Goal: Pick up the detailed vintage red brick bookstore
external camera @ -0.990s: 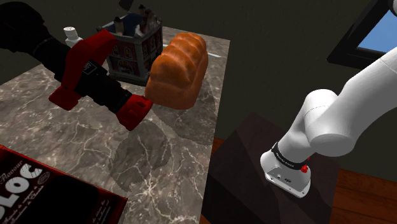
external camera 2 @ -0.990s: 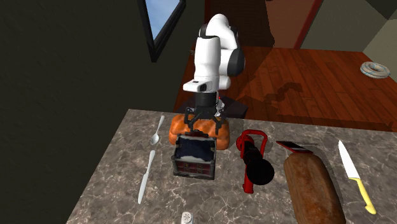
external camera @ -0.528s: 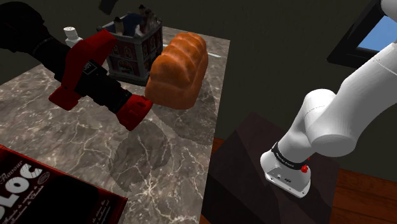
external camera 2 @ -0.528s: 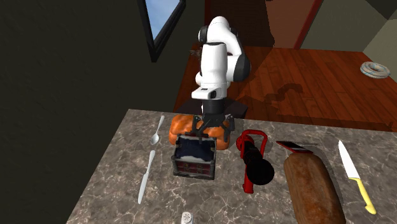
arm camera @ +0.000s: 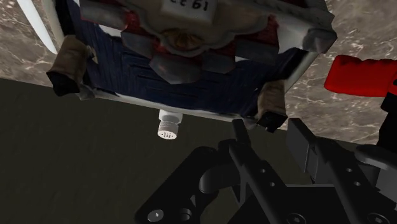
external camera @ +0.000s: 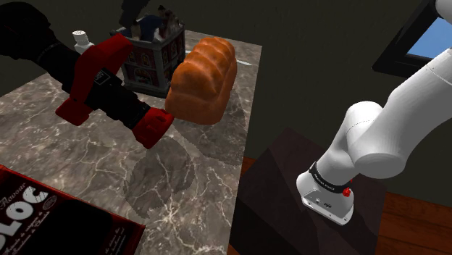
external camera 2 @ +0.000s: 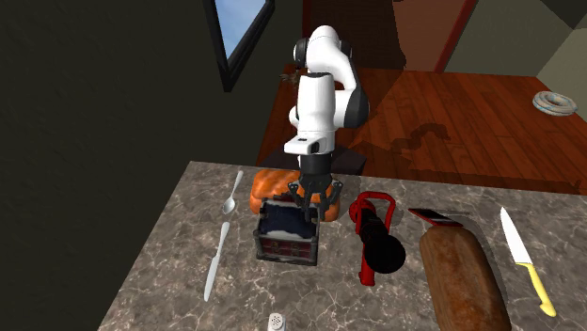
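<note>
The marble table carries the red-brick bookstore model, which stands unlifted just beyond the fingertips. The black gripper hovers at its roof corner, fingers apart and clasping nothing. I'd say the closing and lifting remain.

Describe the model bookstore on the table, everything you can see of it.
The bookstore is a small model building. It has red brick walls with grey trim, a dark blue flat roof, tan corner posts and a pale numbered sign on its parapet. It stands upright on the marble table, close beside an orange-brown loaf. The open gripper hangs over one roof corner; no contact shows.
</note>
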You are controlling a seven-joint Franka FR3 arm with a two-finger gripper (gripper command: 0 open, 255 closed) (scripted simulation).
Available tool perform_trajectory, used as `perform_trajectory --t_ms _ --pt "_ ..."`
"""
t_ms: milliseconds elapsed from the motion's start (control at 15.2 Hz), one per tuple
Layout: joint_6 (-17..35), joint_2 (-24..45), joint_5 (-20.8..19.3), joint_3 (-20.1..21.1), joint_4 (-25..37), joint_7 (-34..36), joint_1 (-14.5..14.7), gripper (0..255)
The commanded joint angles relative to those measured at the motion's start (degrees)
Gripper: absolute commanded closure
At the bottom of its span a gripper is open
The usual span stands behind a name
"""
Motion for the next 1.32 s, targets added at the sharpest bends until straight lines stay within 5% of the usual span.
perform_trajectory --t_ms 0,396,1254 --pt "0.04 0.01 0.01 0.0 -0.09 -0.01 0.0 255" --pt "0.01 0.02 -0.01 0.0 -0.03 0.01 0.0 255" --pt "-10.19 1.86 -1.2 -0.01 12.04 1.36 -0.29 255"
